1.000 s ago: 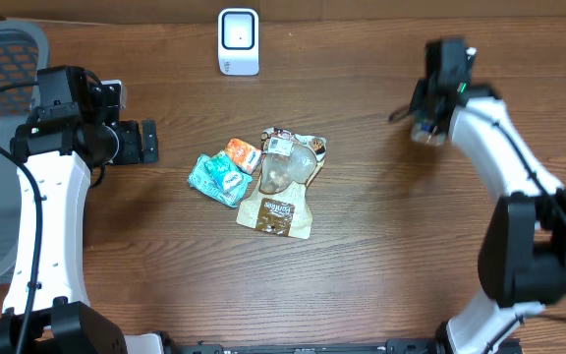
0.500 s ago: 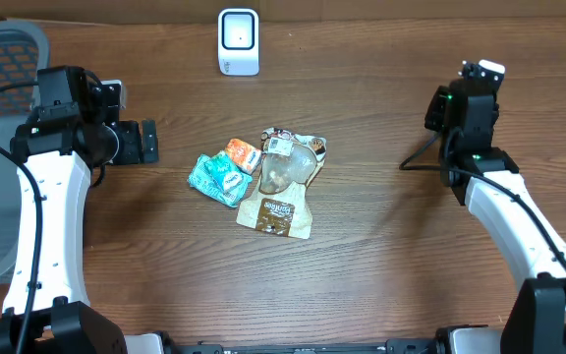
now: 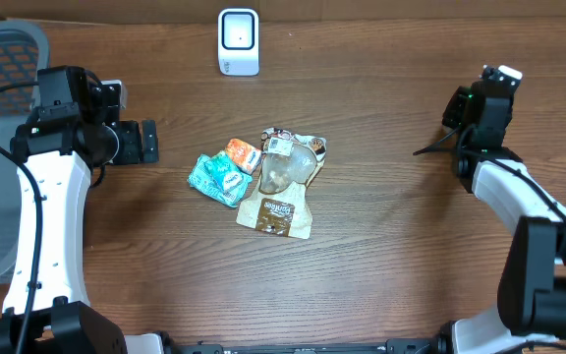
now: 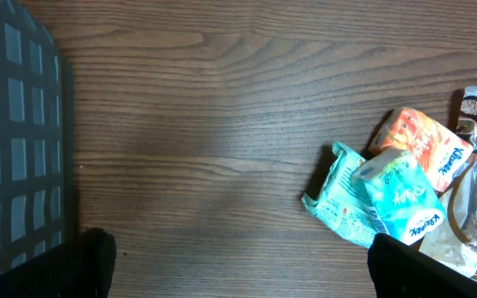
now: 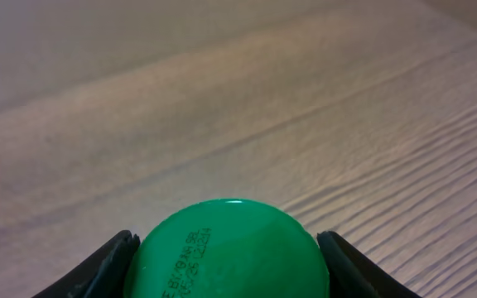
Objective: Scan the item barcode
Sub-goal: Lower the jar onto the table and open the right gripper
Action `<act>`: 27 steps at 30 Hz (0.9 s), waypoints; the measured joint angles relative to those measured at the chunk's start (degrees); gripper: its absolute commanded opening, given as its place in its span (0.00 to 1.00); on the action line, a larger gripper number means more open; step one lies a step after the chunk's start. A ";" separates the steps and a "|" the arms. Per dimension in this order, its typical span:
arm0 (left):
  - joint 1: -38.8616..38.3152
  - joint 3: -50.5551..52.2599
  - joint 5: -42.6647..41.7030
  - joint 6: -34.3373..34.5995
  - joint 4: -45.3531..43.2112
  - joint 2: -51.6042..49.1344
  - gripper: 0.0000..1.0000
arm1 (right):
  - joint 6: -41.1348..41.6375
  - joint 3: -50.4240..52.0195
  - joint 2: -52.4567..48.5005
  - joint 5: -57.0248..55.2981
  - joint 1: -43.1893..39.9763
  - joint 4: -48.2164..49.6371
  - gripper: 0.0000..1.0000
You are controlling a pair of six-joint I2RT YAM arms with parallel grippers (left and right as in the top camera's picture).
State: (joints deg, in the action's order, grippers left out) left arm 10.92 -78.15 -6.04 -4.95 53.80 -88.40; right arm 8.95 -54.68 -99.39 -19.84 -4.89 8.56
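while the left gripper [image 4: 251, 269] stands wide open, the right gripper [image 5: 226, 266] clamps a green-capped item [image 5: 232, 240].

We find the scanner [image 3: 238, 41] at the far middle of the surface [image 3: 381, 246], the packets [image 3: 263, 182] heaped in the centre before it, the basket [image 3: 8, 34] at the left edge, the left hand [image 3: 149, 141] between them, and the right hand [image 5: 230, 269] far right around a capped item [image 5: 230, 236].

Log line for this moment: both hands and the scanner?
left hand: open, empty | right hand: shut on green round cap | white barcode scanner: far from both hands
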 measured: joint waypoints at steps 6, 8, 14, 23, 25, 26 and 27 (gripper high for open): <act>0.00 0.00 0.00 0.00 0.00 0.00 0.99 | 0.02 0.00 -3.93 0.22 0.00 -0.74 0.49; 0.00 0.00 0.00 0.00 0.02 0.00 0.99 | 0.02 0.04 -4.09 0.22 0.00 -0.81 0.49; 0.00 0.00 0.00 0.00 0.02 0.00 1.00 | 0.00 0.02 -4.07 0.15 -0.02 -1.70 0.64; 0.00 0.00 -0.02 0.00 0.02 0.00 1.00 | -0.13 0.02 -3.98 0.37 0.00 -5.35 0.77; 0.00 0.00 -0.02 0.00 0.02 0.00 1.00 | -0.17 0.02 -3.61 0.50 0.00 -6.97 0.77; 0.00 0.00 -0.02 0.00 0.02 0.00 1.00 | -0.20 0.04 -3.15 0.52 0.00 -7.87 0.77; 0.00 0.00 0.00 0.00 0.02 0.00 0.99 | -0.17 0.04 -2.56 0.57 0.00 -8.37 0.78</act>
State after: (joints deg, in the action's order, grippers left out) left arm 10.92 -78.15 -6.04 -4.95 53.82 -88.40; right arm 8.78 -54.63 -101.95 -19.27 -4.89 0.19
